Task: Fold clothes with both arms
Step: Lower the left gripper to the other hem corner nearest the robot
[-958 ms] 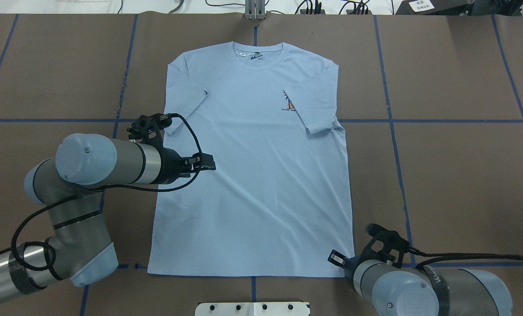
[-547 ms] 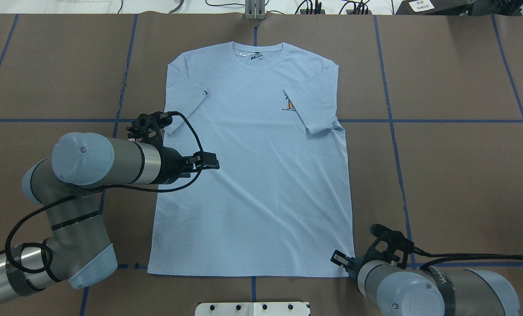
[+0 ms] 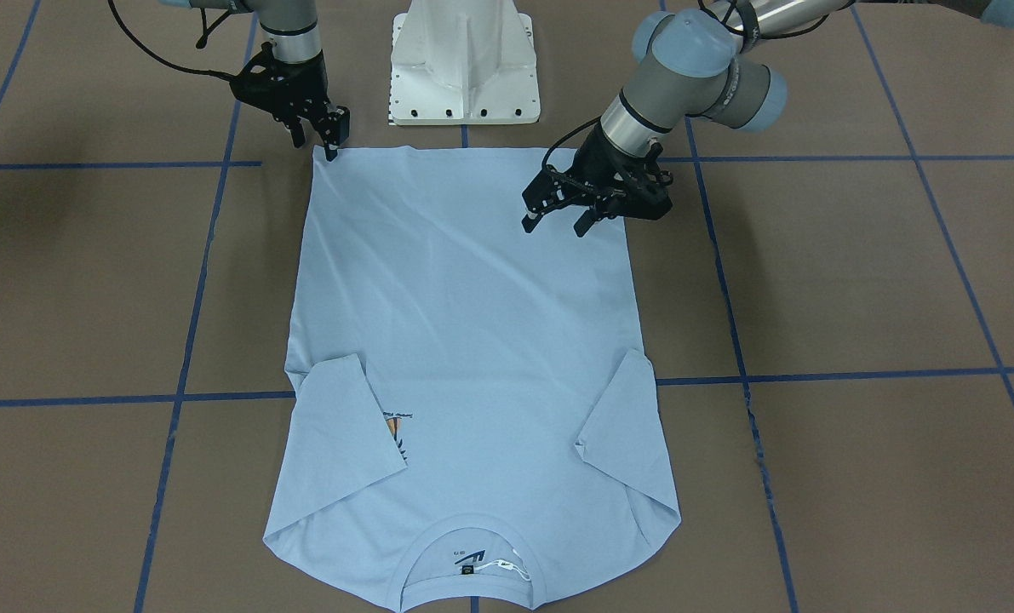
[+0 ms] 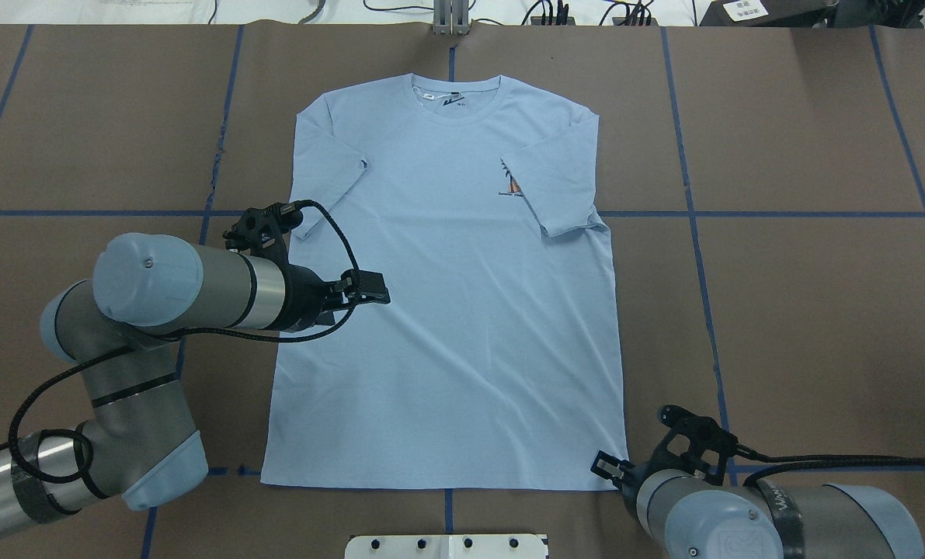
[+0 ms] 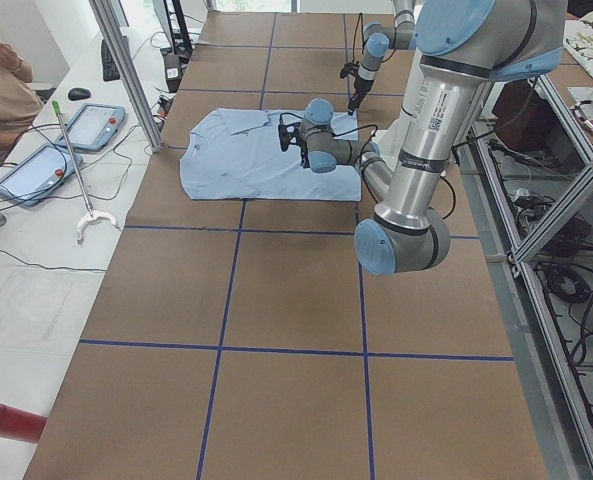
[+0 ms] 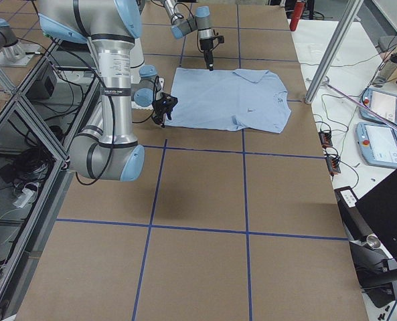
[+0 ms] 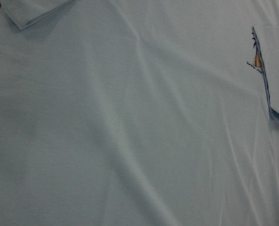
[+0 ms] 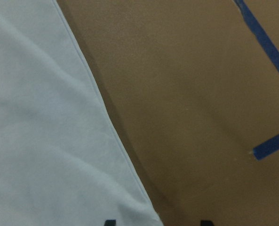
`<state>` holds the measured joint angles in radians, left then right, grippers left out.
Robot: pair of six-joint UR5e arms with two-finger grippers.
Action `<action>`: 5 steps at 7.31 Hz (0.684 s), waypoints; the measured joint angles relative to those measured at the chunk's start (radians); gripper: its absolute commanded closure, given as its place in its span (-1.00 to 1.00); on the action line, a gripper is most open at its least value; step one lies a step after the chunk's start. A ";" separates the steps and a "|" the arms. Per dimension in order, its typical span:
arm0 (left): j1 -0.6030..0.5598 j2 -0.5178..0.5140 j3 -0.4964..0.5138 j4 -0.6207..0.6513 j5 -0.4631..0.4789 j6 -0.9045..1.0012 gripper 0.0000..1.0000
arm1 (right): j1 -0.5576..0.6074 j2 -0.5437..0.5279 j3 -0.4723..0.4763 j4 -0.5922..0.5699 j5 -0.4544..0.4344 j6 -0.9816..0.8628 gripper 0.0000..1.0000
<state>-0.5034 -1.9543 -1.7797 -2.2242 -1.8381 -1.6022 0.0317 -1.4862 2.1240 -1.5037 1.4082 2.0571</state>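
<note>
One T-shirt [image 4: 446, 326] is spread flat on the counter [image 4: 804, 326], collar farthest out. Its near hem corner is straddled by the right end effector [image 4: 603, 466], parted; the left end effector [image 4: 375, 293], also parted, is hung inboard over the body.

Nothing legible; the neck label [image 3: 470, 558] on the T-shirt [image 3: 464, 340] is too small.

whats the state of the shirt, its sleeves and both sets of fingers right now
shirt: spread flat, front up, body not yet folded
sleeves: both folded in onto the chest
left fingers: open, over the shirt
right fingers: open, at the hem corner, holding nothing
</note>
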 measured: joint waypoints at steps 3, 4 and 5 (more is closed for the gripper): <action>-0.001 0.000 -0.005 0.017 0.001 -0.003 -0.97 | -0.008 0.002 -0.003 -0.001 -0.004 0.005 1.00; -0.001 0.002 -0.006 0.018 0.002 -0.005 -0.98 | -0.009 0.005 -0.004 -0.001 -0.005 0.007 1.00; -0.001 0.005 -0.007 0.018 0.003 -0.005 -0.98 | -0.009 0.008 -0.005 -0.001 -0.006 0.007 1.00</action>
<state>-0.5046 -1.9491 -1.7865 -2.2060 -1.8349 -1.6073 0.0223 -1.4785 2.1194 -1.5048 1.4024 2.0640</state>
